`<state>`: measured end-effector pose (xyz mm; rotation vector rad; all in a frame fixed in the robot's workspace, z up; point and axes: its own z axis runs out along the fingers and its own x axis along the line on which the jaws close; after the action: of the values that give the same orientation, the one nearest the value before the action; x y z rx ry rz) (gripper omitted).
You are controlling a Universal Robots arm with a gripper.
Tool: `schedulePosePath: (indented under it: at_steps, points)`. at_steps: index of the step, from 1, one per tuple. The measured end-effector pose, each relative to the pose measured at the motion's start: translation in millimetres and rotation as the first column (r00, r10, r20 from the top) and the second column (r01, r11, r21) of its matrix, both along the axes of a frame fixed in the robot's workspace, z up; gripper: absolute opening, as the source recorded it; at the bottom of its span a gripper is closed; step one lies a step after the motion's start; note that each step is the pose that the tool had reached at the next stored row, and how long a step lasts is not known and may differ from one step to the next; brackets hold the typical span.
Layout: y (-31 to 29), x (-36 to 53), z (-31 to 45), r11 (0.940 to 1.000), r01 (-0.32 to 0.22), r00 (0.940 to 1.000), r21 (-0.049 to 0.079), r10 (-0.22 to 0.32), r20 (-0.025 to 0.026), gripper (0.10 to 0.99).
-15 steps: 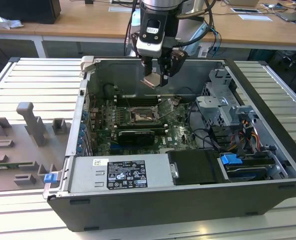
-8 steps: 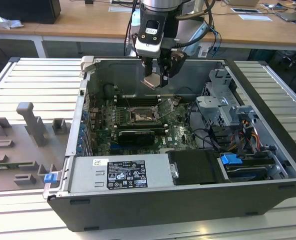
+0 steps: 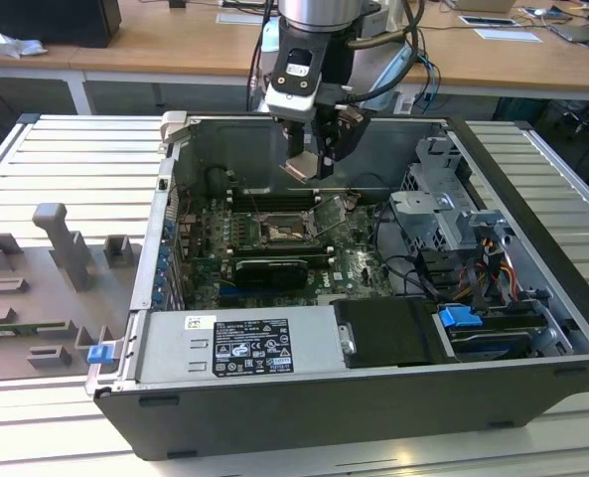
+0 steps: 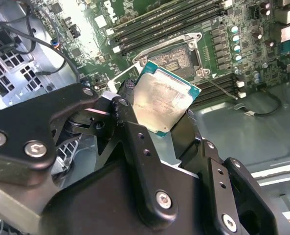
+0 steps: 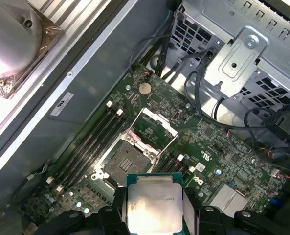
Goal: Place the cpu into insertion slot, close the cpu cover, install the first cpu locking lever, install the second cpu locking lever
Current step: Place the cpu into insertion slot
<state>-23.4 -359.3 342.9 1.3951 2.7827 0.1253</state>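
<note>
Cpu (image 4: 167, 100) held above the open slot (image 5: 126, 159)
Fingers (image 4: 135, 132) pinch two opposite edges, cover (image 5: 160, 120) raised; light, stiff, likely fragile underneath, so the edges seem the only safe hold, with a gentle squeeze

So the tabletop (image 3: 66, 149) was one of those ribbed silver metal ones, slats running across the whole thing. An open computer case (image 3: 274, 417) lay flat on its side right in the middle of it. Just beside the case, toward the exterior view's left, sat a grey plastic tray (image 3: 6, 343) with chunky blocks sticking up, and a little blue clip (image 3: 99, 352) was at the tray's edge nearest the case.
</note>
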Motion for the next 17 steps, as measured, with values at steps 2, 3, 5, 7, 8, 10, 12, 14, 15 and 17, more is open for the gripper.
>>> schedulePosePath:
  at_steps: [2, 3, 5, 7, 8, 10, 12, 14, 15, 17]
  points:
    - [0.0, 0.0, -3.0, 0.9991, 0.041, 0.9991, 0.0, -0.041, 0.0, 0.541]
    - [0.0, 0.0, -4.1, 0.9977, 0.068, 0.9977, 0.0, -0.068, 0.0, 0.541]
    - [0.0, 0.0, -5.8, 0.9941, 0.108, 0.9941, 0.0, -0.108, 0.0, 0.541]
    - [0.0, 0.0, -8.0, 0.9846, 0.175, 0.9846, 0.0, -0.175, 0.0, 0.541]
    - [0.0, 0.0, -9.3, 0.9787, 0.205, 0.9787, 0.0, -0.205, 0.0, 0.541]
    - [0.0, 0.0, -11.0, 0.9691, 0.247, 0.9691, 0.0, -0.247, 0.0, 0.541]
    - [0.0, 0.0, -12.2, 0.9613, 0.275, 0.9613, 0.0, -0.275, 0.0, 0.541]
    - [0.0, 0.0, -13.5, 0.9502, 0.312, 0.9502, 0.0, -0.312, 0.0, 0.541]
    - [0.0, 0.0, -14.2, 0.9445, 0.328, 0.9445, 0.0, -0.328, 0.0, 0.541]
    - [0.0, 0.0, -15.0, 0.9376, 0.348, 0.9376, 0.0, -0.348, 0.0, 0.541]
